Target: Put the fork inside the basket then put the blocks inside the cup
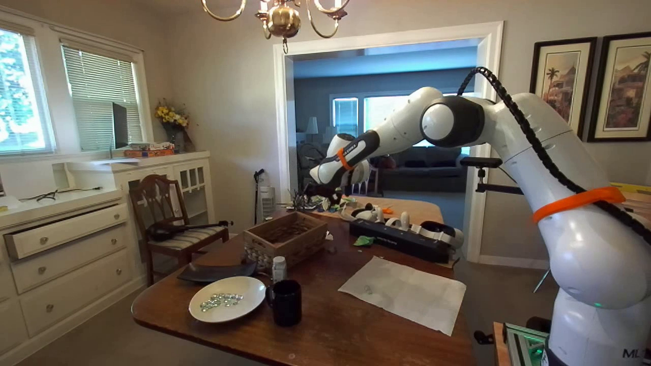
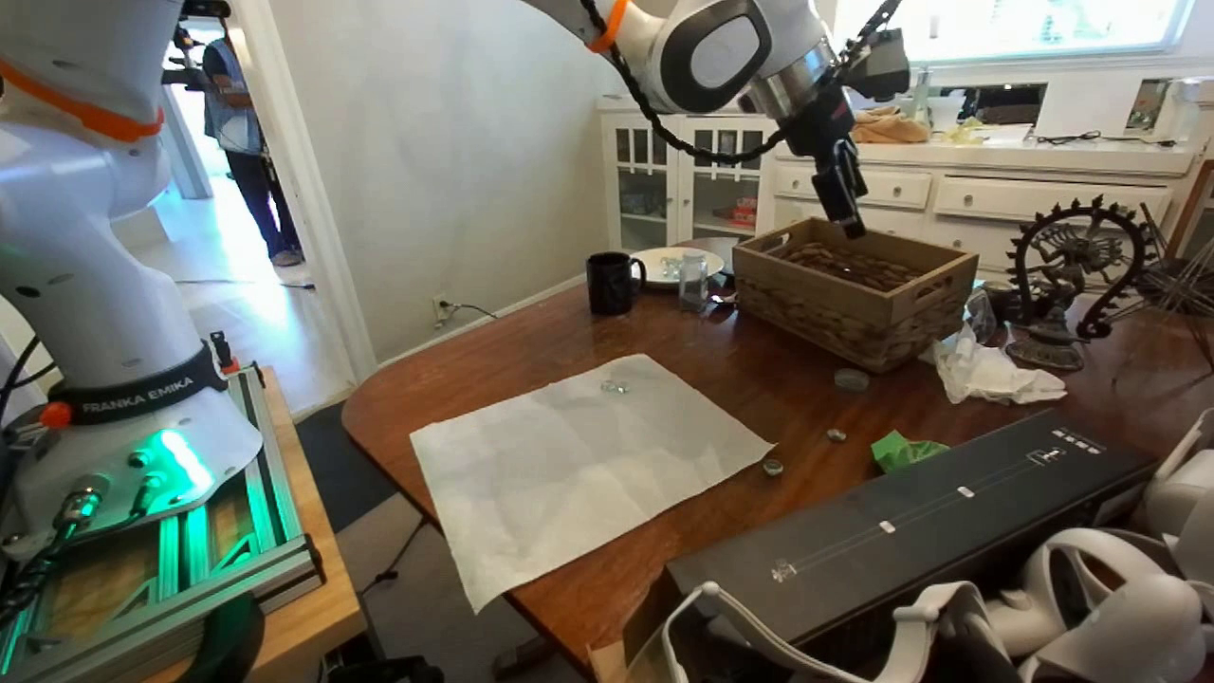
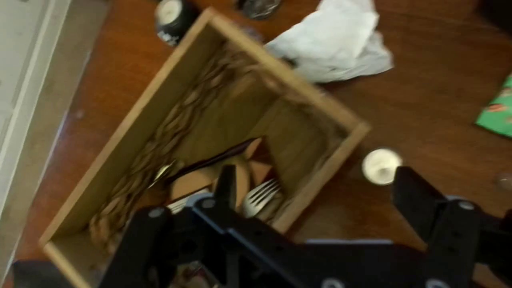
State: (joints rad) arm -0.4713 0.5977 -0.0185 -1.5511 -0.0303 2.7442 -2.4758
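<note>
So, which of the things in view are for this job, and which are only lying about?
For the job:
basket
fork, inside it
black cup
clear pieces on the white plate, perhaps as the blocks

Lying about:
paper sheet
long dark box
white headset gear
green packet
statue
crumpled tissue

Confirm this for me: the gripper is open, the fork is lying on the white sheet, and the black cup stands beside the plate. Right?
Not quite: the fork isn't on the white sheet. The wrist view shows it inside the basket. The rest holds: the gripper is open, and the black cup stands beside the plate.
</note>
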